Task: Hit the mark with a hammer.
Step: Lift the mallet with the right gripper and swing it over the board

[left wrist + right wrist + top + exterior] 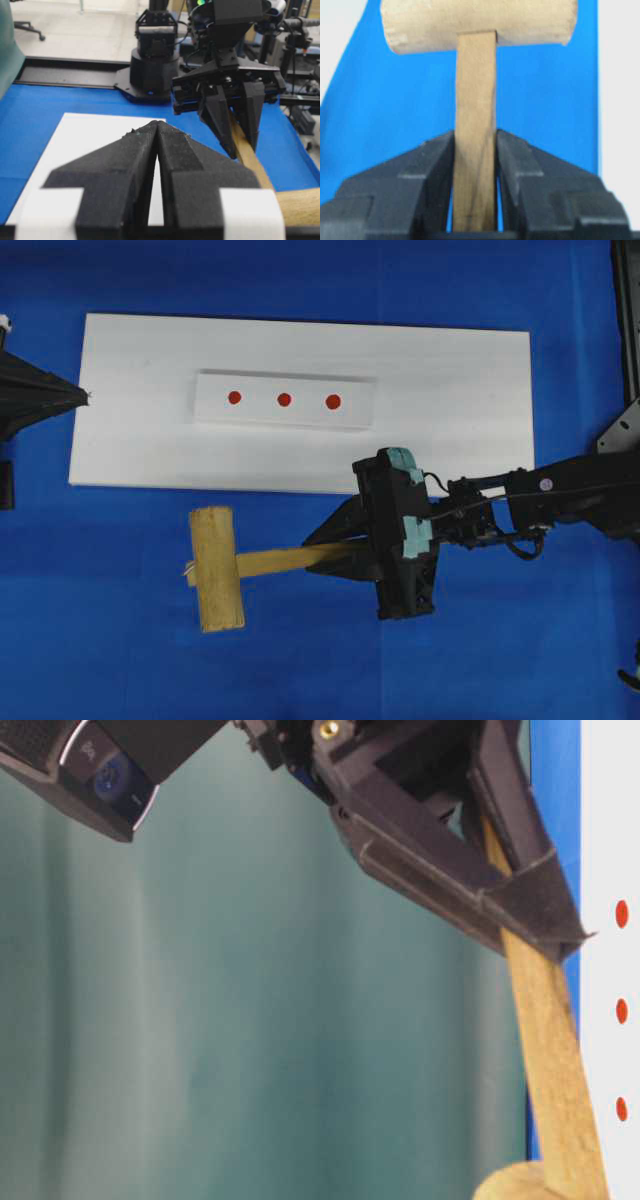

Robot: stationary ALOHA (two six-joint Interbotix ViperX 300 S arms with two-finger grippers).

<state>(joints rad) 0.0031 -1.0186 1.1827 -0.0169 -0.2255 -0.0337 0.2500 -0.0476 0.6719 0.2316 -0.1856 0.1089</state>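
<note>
Right gripper (475, 150) clenching flat handle of hammer (225, 568), fingers pressing both handle faces. Hammer head lying over blue cloth (120, 640), just off near edge of white board (450, 390). Mark (284, 399) sitting mid-row on white block (210, 390) atop board, well apart from hammer head. Left gripper (158, 131) resting pinched shut, holding nothing, tips at board's left edge.

hammer (552, 1050) head cut off at table-level view's bottom edge, handle end hidden inside right gripper (475, 150), perhaps lifted
</note>
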